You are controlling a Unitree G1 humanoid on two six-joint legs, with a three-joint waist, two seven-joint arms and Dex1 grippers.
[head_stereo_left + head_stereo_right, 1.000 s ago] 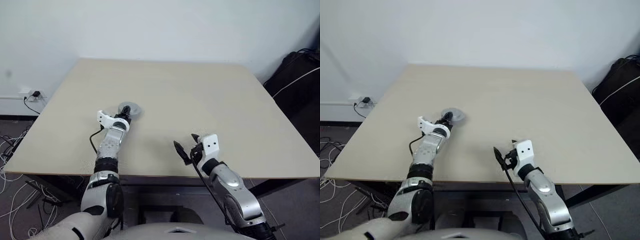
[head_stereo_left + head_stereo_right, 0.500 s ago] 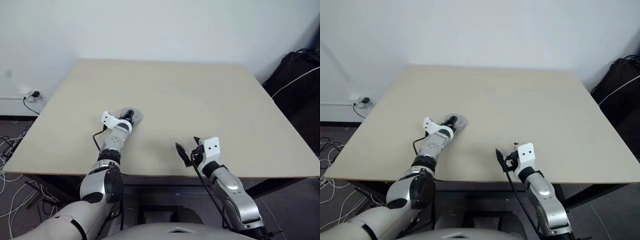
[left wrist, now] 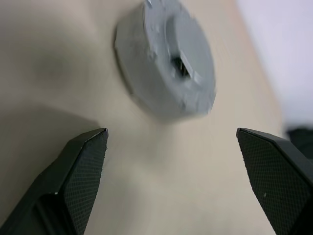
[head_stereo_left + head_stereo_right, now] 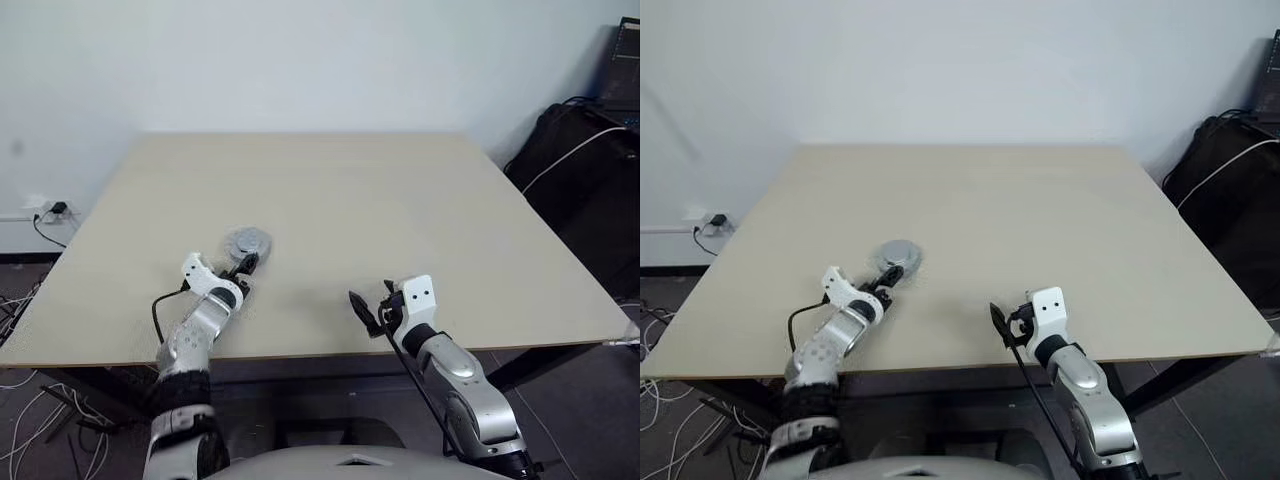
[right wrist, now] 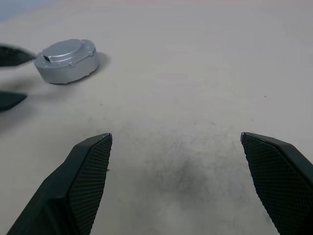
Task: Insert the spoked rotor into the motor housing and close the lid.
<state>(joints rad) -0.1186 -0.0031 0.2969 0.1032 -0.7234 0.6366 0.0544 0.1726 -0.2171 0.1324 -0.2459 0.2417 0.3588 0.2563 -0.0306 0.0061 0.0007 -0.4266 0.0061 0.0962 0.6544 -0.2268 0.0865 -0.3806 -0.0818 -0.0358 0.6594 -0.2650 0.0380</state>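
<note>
Although the task names three parts, the left eye view presents a single closed silver-grey assembly (image 4: 247, 241) lying on the near-left part of the beige table (image 4: 400, 200), its lid uppermost and the rotor and housing presumably inside, hidden. The left gripper (image 4: 243, 270) hovers just near of it, fingers spread and empty. The right gripper (image 4: 372, 306) hangs near the front edge, well apart to the right, likewise spread and empty.

In the right eye view the same layout reads: the assembly sits just beyond the left fingertips, apart from them, and a black bag (image 4: 1230, 180) stands on the floor at far right.

In the left wrist view the lid (image 3: 168, 54) shows a smooth face with a raised centre and a small dark notch; it appears seated flush on the body beneath, with no gap visible. The two black fingers (image 3: 78, 171) stand wide on either side, touching nothing.

In the right wrist view the assembly (image 5: 67, 60) lies on bare tabletop beyond the open right fingers (image 5: 83, 181), with the left fingertips dark at the frame's edge beside it.

Judged from this, insertion and closure look complete, and the step in hand is release and clearing away. The next move calls only for drawing the left arm off without nudging the assembly.
</note>
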